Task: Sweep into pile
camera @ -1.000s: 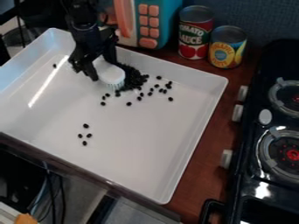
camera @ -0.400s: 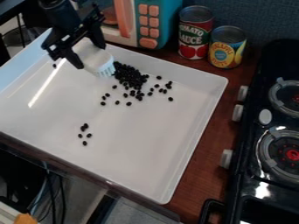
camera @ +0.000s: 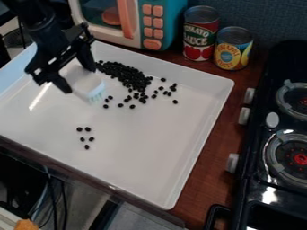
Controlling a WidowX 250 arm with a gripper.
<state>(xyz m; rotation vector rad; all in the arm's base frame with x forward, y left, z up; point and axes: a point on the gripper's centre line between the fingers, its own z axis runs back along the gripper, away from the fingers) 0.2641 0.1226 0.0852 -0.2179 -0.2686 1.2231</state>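
The black gripper (camera: 76, 77) hangs over the upper left part of the tray, shut on a white brush (camera: 87, 85) whose pale bristles point down and to the right. A dense pile of black beans (camera: 129, 75) lies right of the brush, stretching along the tray's back side. Several scattered beans (camera: 132, 106) lie in front and to the right of the pile. A small separate group of beans (camera: 87, 129) sits lower, left of the tray's middle.
The white tray (camera: 198, 155) has raised walls. Behind it stand a toy microwave (camera: 151, 27), a tomato can (camera: 199, 36) and a pineapple can (camera: 233, 49). A toy stove (camera: 273, 179) stands to the right, past a strip of brown wood.
My gripper and the brush have moved left and toward the camera, away from the pile. More of the pile along the back shows, and one bean in the small group sits farther left.
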